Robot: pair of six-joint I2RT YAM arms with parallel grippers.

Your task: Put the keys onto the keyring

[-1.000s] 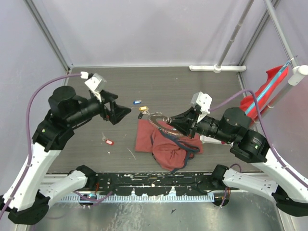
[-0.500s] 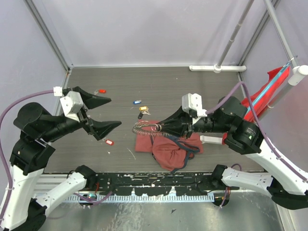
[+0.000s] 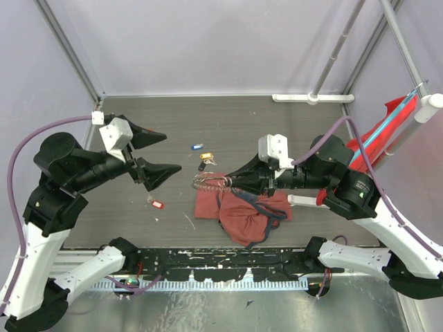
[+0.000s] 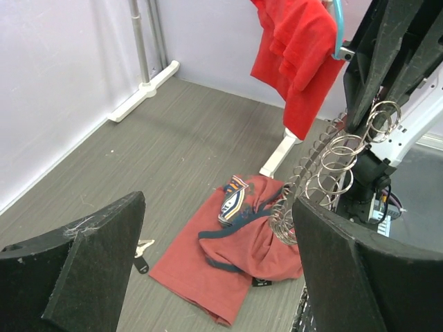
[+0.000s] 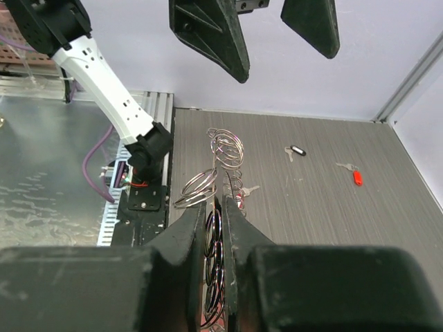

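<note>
- Keyring (image 3: 209, 183) is held by right gripper (image 3: 230, 182), jaws pinched almost shut on the wire w/ a few of its small wire loops bunched btwn the fingers
- it hangs clear of the table (image 3: 277, 124), above the left edge of the dark-red cloth bag (image 3: 242, 214)
- free part of the ring sticks out left from the right jaws, long axis approx left-right, so its end points at the left gripper (image 3: 173, 152); right wrist view shows the loops fanning out past the fingertips
- left gripper: jaws spread wide, nothing in them; one finger far, one near, gap facing right toward the ring end
- loose keys flat on the table btwn the two grippers: blue key (image 3: 198, 146), yellow key (image 3: 205, 156), black key (image 3: 201, 166), clustered just far of the ring's free end
- red key (image 3: 157, 204) lies apart, near-left, nearer than the left gripper's near finger
- key relation, as I judge it: the cluster lies right of and below the open left jaws, about as close to that arm's reach as to the busy right one, so the left arm is the one to pick
- blue key's long axis looks approx left-right; the other keys are too small to tell which way they lie
- next move prob needs the left jaws tipped down and narrowed over one key head, w/ the wrist turned so the fingers cross its short side
- risk: the three keys sit close together, so wide jaws could nudge the neighbours or take two
- nothing threaded by the left arm yet; ring end is presented, key not yet picked
</note>
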